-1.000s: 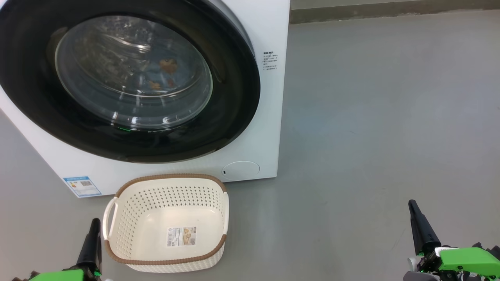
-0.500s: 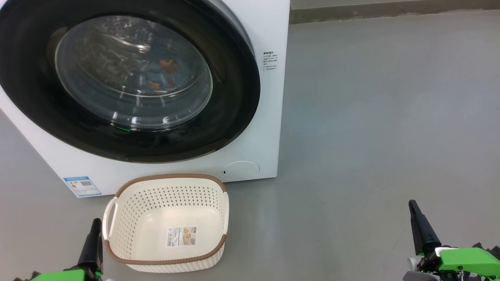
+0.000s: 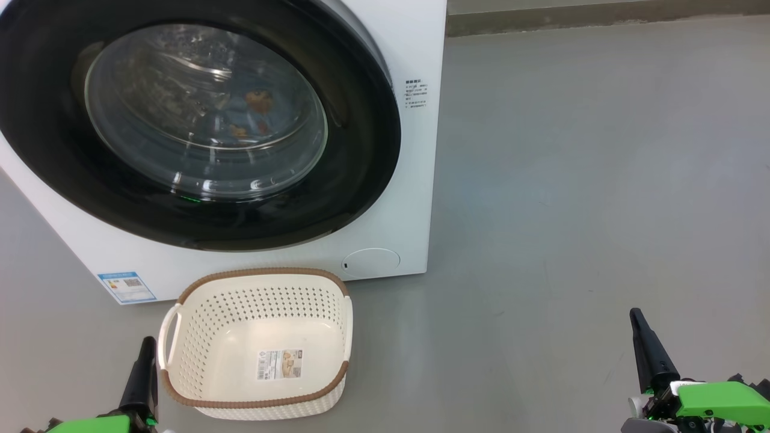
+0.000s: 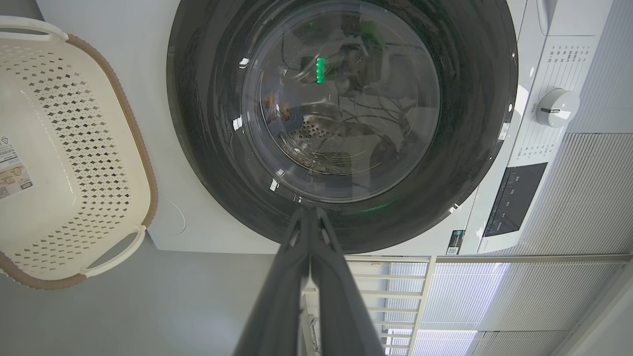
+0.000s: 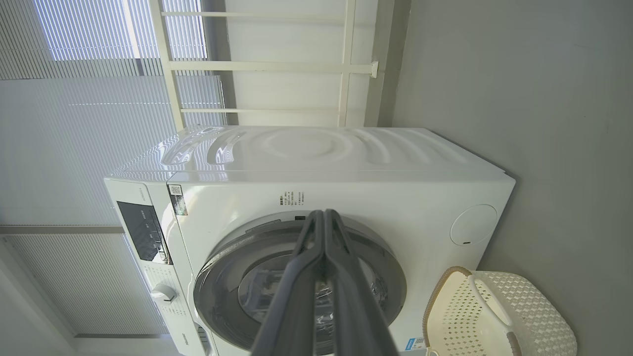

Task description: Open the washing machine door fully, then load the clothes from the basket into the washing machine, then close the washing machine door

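Now, door: the washing machine door (image 3: 198,120) sits flush against the front of the washing machine (image 3: 415,180), black rim all round and glass bowl bulging toward the robot; it looks closed.
Clothes: the clothes (image 3: 258,99) show as a bit of blue cloth with orange and dark print behind the glass, inside the drum; how much is in there cannot be told through the reflections.
Basket: the basket (image 3: 264,304) stands on the floor (image 3: 571,180) just near of the machine, below the door, with nothing in it but the paper label (image 3: 280,365) on its bottom.
Service cap: the round service cap (image 3: 371,263) is at the machine's lower right corner, just far-right of the basket.
Left pincer: the left pincer (image 3: 146,344) has its fingers pressed together on nothing, low and near, just beside the basket's left handle.
Right pincer: the right pincer (image 3: 635,317) is likewise pressed together and empty, well apart to the right over bare floor.
Change: over the last second nothing has moved; both pincers, basket and door hold their places, and only the printed patch behind the glass reads slightly differently.
Meaning: load in, basket emptied, door to; the task looks complete, with both arms parked clear of the machine.
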